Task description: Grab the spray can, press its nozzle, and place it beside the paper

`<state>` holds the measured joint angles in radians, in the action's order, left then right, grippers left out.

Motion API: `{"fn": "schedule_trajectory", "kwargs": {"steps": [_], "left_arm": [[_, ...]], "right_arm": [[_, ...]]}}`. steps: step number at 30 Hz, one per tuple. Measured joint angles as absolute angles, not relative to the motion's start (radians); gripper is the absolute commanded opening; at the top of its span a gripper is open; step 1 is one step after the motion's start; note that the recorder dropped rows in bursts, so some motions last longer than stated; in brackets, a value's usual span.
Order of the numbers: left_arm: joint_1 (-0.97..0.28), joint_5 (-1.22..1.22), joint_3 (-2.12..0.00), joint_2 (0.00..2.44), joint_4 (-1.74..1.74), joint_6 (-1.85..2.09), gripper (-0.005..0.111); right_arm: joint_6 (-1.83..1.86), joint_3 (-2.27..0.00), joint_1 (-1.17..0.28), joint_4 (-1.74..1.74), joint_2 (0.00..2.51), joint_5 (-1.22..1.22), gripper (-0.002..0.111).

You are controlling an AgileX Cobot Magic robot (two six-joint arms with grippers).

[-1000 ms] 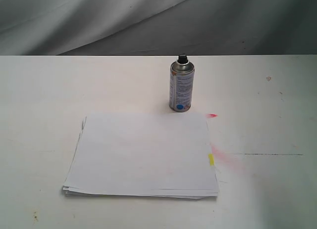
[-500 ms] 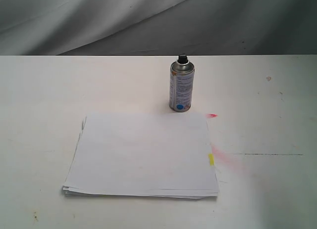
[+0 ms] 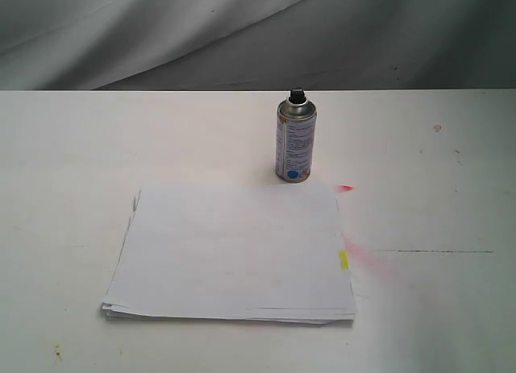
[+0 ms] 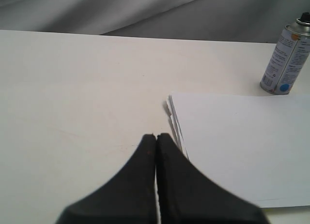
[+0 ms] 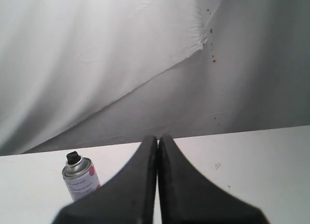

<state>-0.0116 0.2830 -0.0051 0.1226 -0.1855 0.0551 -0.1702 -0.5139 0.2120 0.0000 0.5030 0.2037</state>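
The silver spray can (image 3: pixel 296 141) stands upright on the white table just behind the far right corner of the paper (image 3: pixel 232 250); its black nozzle (image 3: pixel 297 93) sits on top. The paper is a slightly fanned white stack with a yellow tab (image 3: pixel 343 260) on its right edge. No arm shows in the exterior view. In the left wrist view my left gripper (image 4: pixel 156 136) is shut and empty, near a corner of the paper (image 4: pixel 242 141), with the can (image 4: pixel 288 59) far off. My right gripper (image 5: pixel 158 137) is shut and empty; the can (image 5: pixel 80 178) stands beside it, apart.
Red spray marks (image 3: pixel 367 256) stain the table (image 3: pixel 72 163) right of the paper, with a small red fleck (image 3: pixel 346 188) near the can. A thin dark line (image 3: pixel 435 251) runs across the table at the right. A grey-white cloth backdrop (image 3: pixel 242 35) hangs behind the table's far edge.
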Motion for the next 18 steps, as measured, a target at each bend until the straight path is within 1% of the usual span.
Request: {"fn": "schedule_trajectory", "kwargs": {"steps": [4,10,13,18], "left_arm": [[-0.012,0.283,-0.005,0.123,-0.185,0.055,0.0],[-0.012,0.283,-0.005,0.123,-0.185,0.055,0.0],[-0.012,0.283,-0.005,0.123,-0.185,0.055,0.0],[-0.012,0.283,-0.005,0.123,-0.185,0.055,0.0]], "right_arm": [[-0.17,-0.64,0.18,0.0,0.71,0.204,0.0],[-0.16,-0.834,0.0,-0.032,0.99,0.194,0.0],[-0.16,-0.882,-0.074,-0.046,1.126,0.125,0.0],[-0.16,-0.886,-0.162,-0.053,1.329,-0.08,0.0]]}}
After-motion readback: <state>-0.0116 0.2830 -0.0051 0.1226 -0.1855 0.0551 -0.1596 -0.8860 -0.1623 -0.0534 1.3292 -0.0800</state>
